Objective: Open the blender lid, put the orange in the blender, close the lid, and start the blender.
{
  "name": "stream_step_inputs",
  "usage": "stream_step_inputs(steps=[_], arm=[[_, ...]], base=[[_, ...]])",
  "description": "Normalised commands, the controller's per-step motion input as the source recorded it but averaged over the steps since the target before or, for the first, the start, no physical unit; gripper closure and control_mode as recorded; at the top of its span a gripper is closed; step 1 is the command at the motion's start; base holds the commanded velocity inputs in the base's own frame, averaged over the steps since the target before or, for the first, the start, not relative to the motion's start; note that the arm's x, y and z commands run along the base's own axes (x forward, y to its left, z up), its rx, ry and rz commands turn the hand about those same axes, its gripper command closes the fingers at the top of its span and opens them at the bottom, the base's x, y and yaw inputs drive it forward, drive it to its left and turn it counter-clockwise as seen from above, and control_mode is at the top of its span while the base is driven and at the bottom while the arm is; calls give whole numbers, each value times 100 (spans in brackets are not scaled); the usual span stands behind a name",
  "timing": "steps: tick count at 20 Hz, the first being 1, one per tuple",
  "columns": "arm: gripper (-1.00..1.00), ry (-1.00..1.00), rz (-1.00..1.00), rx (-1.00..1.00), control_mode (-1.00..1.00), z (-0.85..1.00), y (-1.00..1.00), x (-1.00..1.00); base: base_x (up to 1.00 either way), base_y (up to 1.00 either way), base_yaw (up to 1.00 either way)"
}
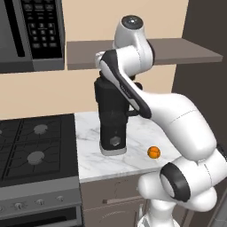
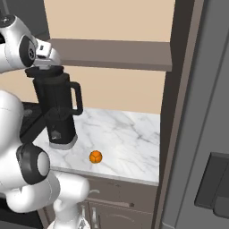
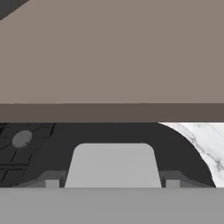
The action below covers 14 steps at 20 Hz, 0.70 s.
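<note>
Hand view: gripper (image 3: 113, 183) poised at the blender lid (image 3: 131, 133), fingers spread either side of its grey plug, grasping it.
Lid off the blender (image 1: 111, 116); orange (image 1: 153, 152) waits near the counter's (image 2: 129, 134) front edge — putting it in, closing the lid and starting the blender remain.

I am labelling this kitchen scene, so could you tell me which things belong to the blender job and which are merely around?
Job:
blender
blender lid
orange
gripper

Merely around:
stove
microwave
shelf
marble counter
</note>
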Motion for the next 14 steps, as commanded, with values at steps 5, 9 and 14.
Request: stream_step_inputs(steps=[5,9,14], arm=[[100,0,-5,0,-100,22,-6,-58],[100,-2,-3,0,-100,1,-39,-66],[100,-2,0,1,-100,0,-83,-31]], base=[[0,0,0],[0,0,0],[0,0,0]])
